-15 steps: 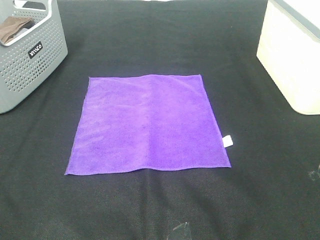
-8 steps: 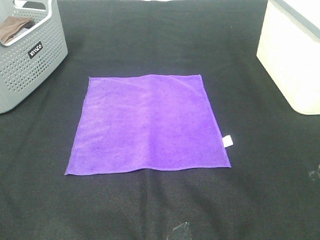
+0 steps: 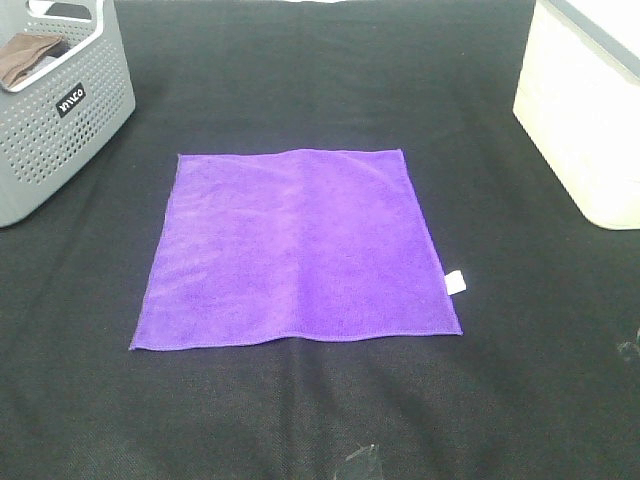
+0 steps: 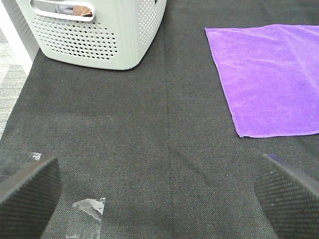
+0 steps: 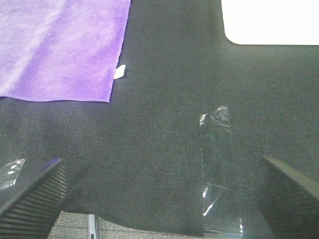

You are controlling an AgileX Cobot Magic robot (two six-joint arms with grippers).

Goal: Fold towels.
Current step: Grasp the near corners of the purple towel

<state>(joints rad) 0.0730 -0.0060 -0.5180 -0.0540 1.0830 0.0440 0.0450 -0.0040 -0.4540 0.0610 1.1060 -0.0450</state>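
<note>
Black cloth tabletop (image 3: 300,60).

High view: purple towel (image 3: 300,250) flat, unfolded, frame centre. Near-square, no distinct long axis, edges roughly parallel to frame edges. White tag (image 3: 455,282) on right edge, near lower corner. Grey perforated basket (image 3: 50,130) upper left, brown cloth (image 3: 25,58) inside. White box (image 3: 585,110) upper right.

Left wrist view: left gripper (image 4: 158,189) jaws wide apart, empty, near towel corner.

Right wrist view: right gripper (image 5: 159,191) jaws wide apart, empty; clear tape strip (image 5: 217,159) on tabletop.

Mostly hidden basket (image 3: 70,130) contents, perhaps cloth (image 3: 25,58)
</note>
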